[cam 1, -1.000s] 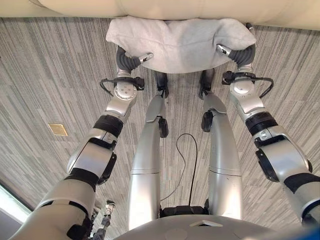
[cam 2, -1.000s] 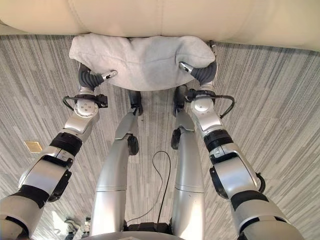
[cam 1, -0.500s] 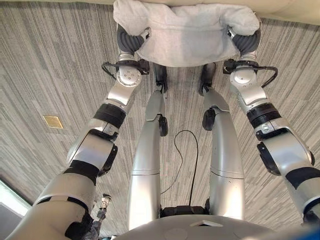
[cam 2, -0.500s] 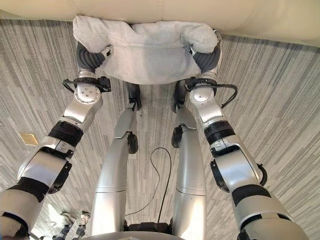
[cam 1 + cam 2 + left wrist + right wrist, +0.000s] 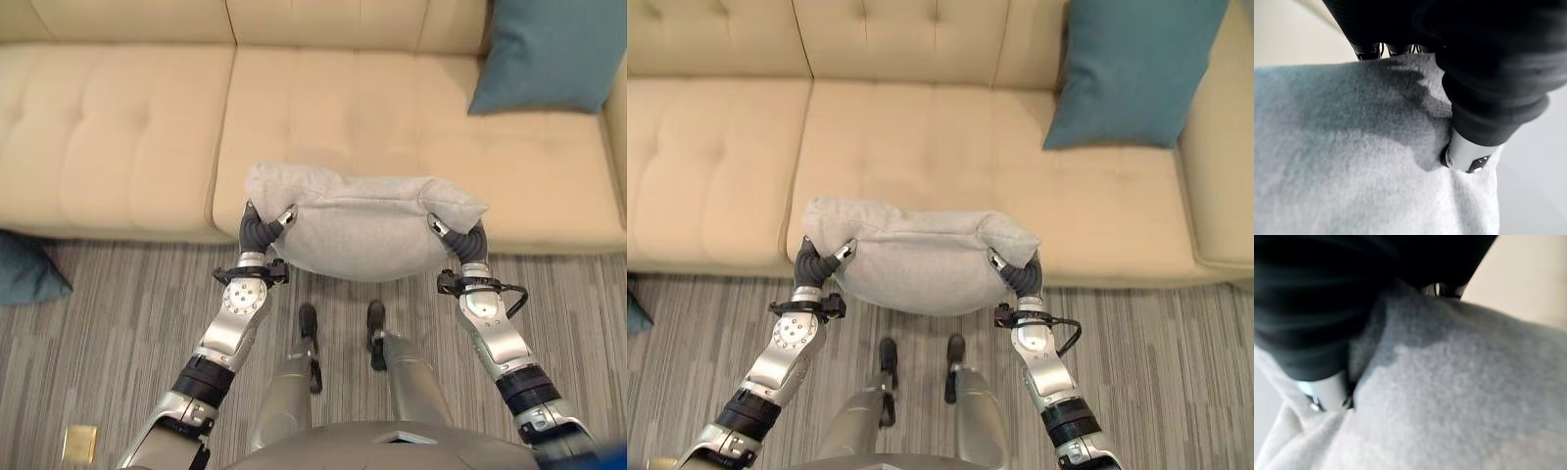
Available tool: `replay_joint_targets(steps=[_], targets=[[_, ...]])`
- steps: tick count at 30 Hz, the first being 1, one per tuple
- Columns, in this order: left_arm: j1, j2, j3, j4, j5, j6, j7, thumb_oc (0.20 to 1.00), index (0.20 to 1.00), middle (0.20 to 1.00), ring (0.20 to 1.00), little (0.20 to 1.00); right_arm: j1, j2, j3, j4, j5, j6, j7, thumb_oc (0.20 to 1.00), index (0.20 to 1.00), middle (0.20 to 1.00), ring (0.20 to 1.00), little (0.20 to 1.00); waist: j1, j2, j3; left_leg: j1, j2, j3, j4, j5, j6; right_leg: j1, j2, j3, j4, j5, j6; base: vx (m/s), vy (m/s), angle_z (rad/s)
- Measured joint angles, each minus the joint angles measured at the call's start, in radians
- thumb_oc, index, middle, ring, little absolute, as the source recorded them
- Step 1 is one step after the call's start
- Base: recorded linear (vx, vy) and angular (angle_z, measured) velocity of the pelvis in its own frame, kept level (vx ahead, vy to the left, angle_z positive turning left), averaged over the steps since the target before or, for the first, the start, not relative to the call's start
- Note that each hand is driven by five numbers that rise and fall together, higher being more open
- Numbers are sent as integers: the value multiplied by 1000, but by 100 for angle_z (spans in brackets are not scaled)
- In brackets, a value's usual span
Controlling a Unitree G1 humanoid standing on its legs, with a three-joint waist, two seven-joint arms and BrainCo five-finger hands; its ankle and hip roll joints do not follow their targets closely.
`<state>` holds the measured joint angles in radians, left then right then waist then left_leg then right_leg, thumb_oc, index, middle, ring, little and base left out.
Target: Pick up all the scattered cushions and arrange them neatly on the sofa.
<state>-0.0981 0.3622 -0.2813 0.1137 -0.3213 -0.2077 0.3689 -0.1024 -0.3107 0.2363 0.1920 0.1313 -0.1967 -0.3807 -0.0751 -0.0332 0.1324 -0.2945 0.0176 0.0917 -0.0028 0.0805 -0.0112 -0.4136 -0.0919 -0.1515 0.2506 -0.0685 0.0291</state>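
- Nearest me, I have the grey cushion (image 5: 361,233) held up off the carpet floor (image 5: 118,313), one hand at each end, with the sofa (image 5: 127,147) as my landmark straight ahead.
- My left hand (image 5: 263,225) pinches the cushion's left end: its thumb presses into the fabric in the left wrist view, fingers going over the top edge, so I read it as gripping the cushion.
- My right hand (image 5: 458,232) does the same at the right end; the right wrist view shows the thumb dug into a fold, the cloth bunched around it.
- The cushion hangs just in front of the sofa's front edge, its top edge overlapping the seat in the head views. I judge it is not yet resting on the seat.
- On the floor, at the foot of the sofa's left seat, a dark teal cushion (image 5: 29,269) lies part way out of view. I judge that one is left to collect.
- Farthest, a teal cushion (image 5: 1132,69) leans upright against the sofa's backrest at the right end, beside the armrest; it looks placed.
- So I count one cushion on the sofa, one in my hands and about to be set down, and at least one waiting on the floor: roughly mid-task.
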Motion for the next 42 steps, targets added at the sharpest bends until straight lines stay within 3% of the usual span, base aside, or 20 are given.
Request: replay_joint_targets(steps=[6,8,10,12,15,17,19,20,23,24,25,26,27,31,34,36,38,39,41,42], targets=[[102,9,16,-76,28,-4,-25,200,200,200,200,200,46,-23,-34,-81,-39,0,43,200,200,200,200,200,-18,17,-67,184,33,11,-75,1,-4,233,53,-1,-177,32,2,163,-115,-8],[165,-15,15,-73,27,-3,-48,200,200,200,200,200,118,-15,-37,-82,-58,2,58,200,200,200,200,200,-17,14,-71,215,47,3,-42,-20,-39,292,73,-6,-189,20,-4,95,-191,17],[195,-12,7,-64,26,7,-49,200,200,200,200,200,148,-14,-22,-72,-78,15,63,200,200,200,200,200,5,-33,-67,173,25,-20,118,-30,-52,320,52,2,-188,1,-34,43,-47,8],[183,-14,2,-50,26,7,-50,200,200,200,200,200,130,-35,-22,-69,-80,15,64,200,200,200,200,200,21,-40,-59,95,10,-97,263,-51,-60,329,40,16,-175,2,-44,97,37,-9],[173,-20,-15,-51,28,9,-60,200,200,200,200,200,126,-65,-30,-68,-79,16,62,200,200,200,200,200,15,-36,-56,77,-51,-146,166,-87,-54,331,41,31,-190,7,-44,165,129,-9],[163,-21,-14,-51,29,17,-62,200,200,200,200,200,122,-64,-38,-69,-78,17,64,200,200,200,200,200,15,-28,-41,75,-51,-120,90,-70,-29,339,53,52,-204,17,-37,185,139,-41],[164,-22,-13,-51,29,30,-62,200,200,200,200,200,122,-62,-36,-69,-78,27,65,200,200,200,200,200,11,6,-38,112,-16,-105,47,-56,-9,363,88,60,-204,9,-33,175,164,-48],[162,-24,-14,-50,31,30,-64,200,200,200,200,200,122,-60,-45,-72,-78,28,65,200,200,200,200,200,5,23,-34,136,-7,-104,22,-9,11,367,97,69,-189,-4,-29,157,198,-39],[161,-9,-12,-52,36,31,-64,200,200,200,200,200,122,-51,-47,-96,-78,30,65,200,200,200,200,200,6,16,-35,201,-56,-43,-50,14,57,339,42,122,-102,-53,22,126,230,-49],[153,14,-11,-52,37,31,-65,200,200,200,200,200,122,-49,-46,-100,-79,31,72,200,200,200,200,200,11,13,-33,232,-92,-24,-66,2,81,318,4,140,-23,-92,51,121,259,-32],[151,19,-4,-52,37,31,-65,200,200,200,200,200,115,-45,-45,-100,-80,34,79,200,200,200,200,200,19,17,-20,246,-96,-18,-65,-3,91,284,-1,144,67,-104,69,124,273,-11],[150,33,7,-52,38,31,-66,200,200,200,200,200,114,-43,-31,-99,-81,37,91,200,200,200,200,200,12,18,-2,273,-100,-20,-64,-15,107,205,-15,147,251,-117,97,117,146,-5],[151,43,9,-52,38,31,-65,200,200,200,200,200,114,-38,-24,-99,-87,37,97,200,200,200,200,200,20,11,2,285,-104,-12,-64,-25,115,185,-19,151,283,-119,100,217,131,-6],[153,40,42,-52,39,31,-66,200,200,200,200,200,107,-17,-20,-99,-106,37,108,200,200,200,200,200,30,9,11,324,-104,12,-70,-59,111,109,6,145,172,-101,96,209,23,-24],[160,14,47,-51,38,31,-69,200,200,200,200,200,107,-21,-24,-98,-106,38,105,200,200,200,200,200,-1,-5,18,363,-107,-1,-68,-126,89,69,38,137,-73,71,87,292,-68,7],[161,-11,41,-52,38,31,-83,200,200,200,200,200,117,-26,-41,-96,-106,38,103,200,200,200,200,200,-24,4,14,400,-88,-51,-64,-141,60,147,59,137,-138,178,26,287,-130,47],[157,-44,27,-52,37,32,-90,200,200,200,200,200,121,-62,-59,-96,-106,38,101,200,200,200,200,200,-25,37,7,409,-32,-92,-58,-157,28,203,96,82,-179,158,-26,251,-159,60],[153,-45,13,-52,37,32,-97,200,200,200,200,200,125,-72,-74,-96,-106,38,101,200,200,200,200,200,-28,37,8,407,-19,-111,-30,-153,12,235,102,56,-193,152,-40,161,-137,82],[154,-44,2,-52,36,32,-107,200,200,200,200,200,118,-78,-93,-98,-106,38,101,200,200,200,200,200,-25,32,6,375,-17,-125,94,-178,-29,280,108,47,-203,125,-55,77,-101,49],[153,-43,3,-52,35,32,-108,200,200,200,200,200,105,-84,-92,-98,-106,38,102,200,200,200,200,200,-19,28,7,317,-22,-128,228,-200,-63,296,105,47,-211,120,-57,28,-57,14]])
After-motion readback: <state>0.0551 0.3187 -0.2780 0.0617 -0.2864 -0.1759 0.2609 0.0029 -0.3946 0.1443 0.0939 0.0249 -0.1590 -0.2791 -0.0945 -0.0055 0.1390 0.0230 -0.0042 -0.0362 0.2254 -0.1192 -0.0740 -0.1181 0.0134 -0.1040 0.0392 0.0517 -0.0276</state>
